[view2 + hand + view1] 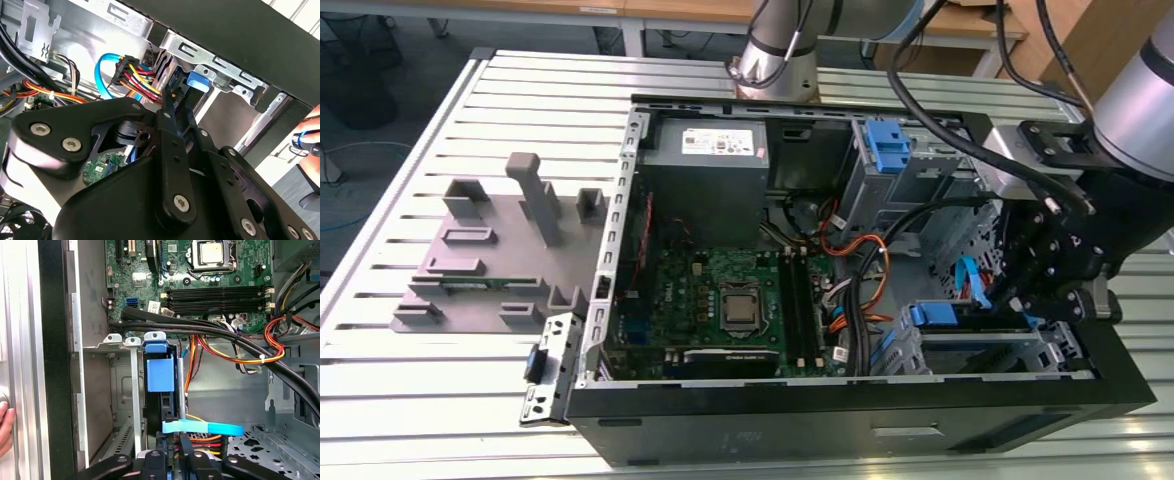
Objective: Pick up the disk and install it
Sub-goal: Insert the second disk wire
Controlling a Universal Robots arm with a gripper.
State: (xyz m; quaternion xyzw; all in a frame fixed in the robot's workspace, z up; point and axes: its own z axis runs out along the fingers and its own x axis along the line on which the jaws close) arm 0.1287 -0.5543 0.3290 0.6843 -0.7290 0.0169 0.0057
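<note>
The disk (166, 407) stands on edge in the drive cage (987, 345) at the case's front corner, on the exterior view's right. Its blue caddy tab (160, 371) points toward the motherboard; that tab also shows in the second wrist view (198, 80) and the exterior view (934, 315). My gripper (174, 452) reaches down into the case above the cage (1041, 295). Its two black fingers (167, 112) sit close on either side of the disk's thin rear end, part open. Red, yellow and black power wires (137, 75) and a light-blue flat cable (205, 428) lie right beside the fingers.
The open black tower (854, 420) lies on a slatted aluminium table (440, 400). Inside are the motherboard (720, 300), a grey power-supply box (707, 160) and a second blue bracket (887, 145). A grey fixture (494, 250) sits beside the case. A person's hand (4, 425) rests outside the case wall.
</note>
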